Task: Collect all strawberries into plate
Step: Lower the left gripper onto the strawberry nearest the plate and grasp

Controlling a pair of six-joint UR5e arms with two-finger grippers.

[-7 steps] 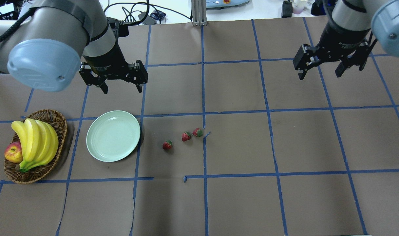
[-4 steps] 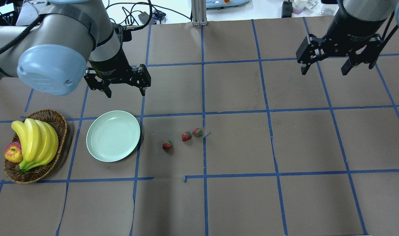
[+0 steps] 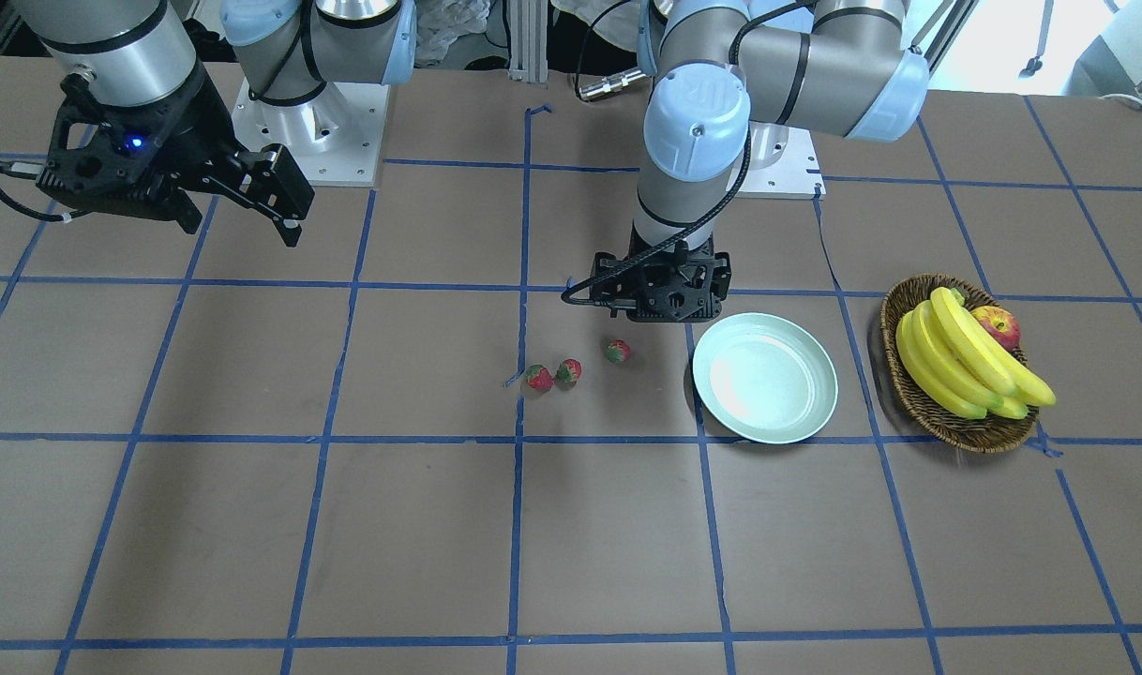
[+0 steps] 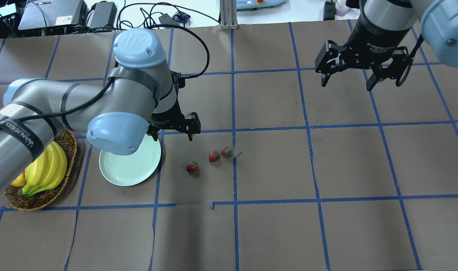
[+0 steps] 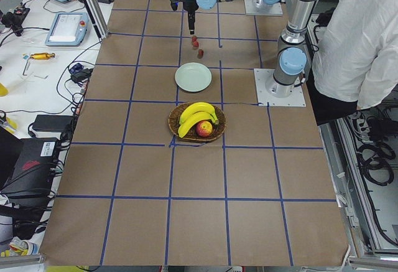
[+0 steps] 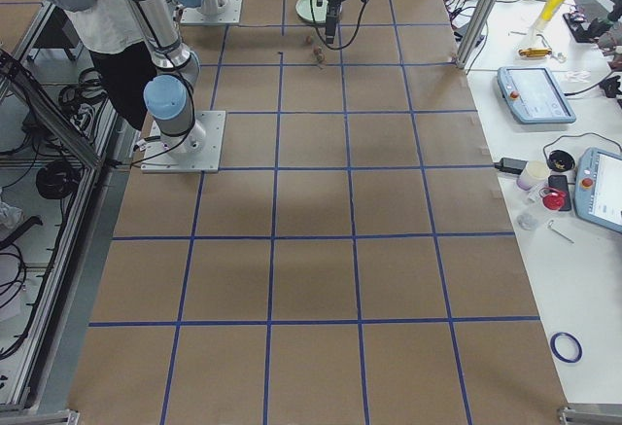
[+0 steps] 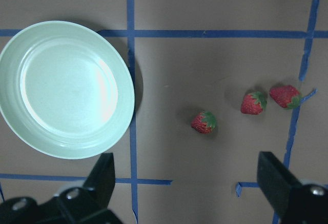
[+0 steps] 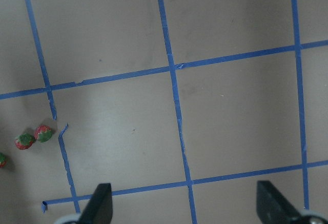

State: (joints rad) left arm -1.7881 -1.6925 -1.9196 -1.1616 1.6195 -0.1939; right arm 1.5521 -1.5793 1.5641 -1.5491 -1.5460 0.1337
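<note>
The overhead camera sits behind the robot and looks forward and down over most of the bench [image 4: 274,233]. The front-facing camera looks back from the opposite side, steeply down, with the arm bases at its top, so sides are mirrored. Both take in the plate [image 4: 127,183], the strawberries [image 4: 192,166] and the basket [image 4: 44,203]. Two end cameras stand far off and look along the bench from opposite ends. The left wrist camera looks straight down, close above plate and strawberries, past the left claw [image 7: 187,188]. The right wrist camera, past the right claw [image 8: 184,203], catches the strawberries at its left edge.
</note>
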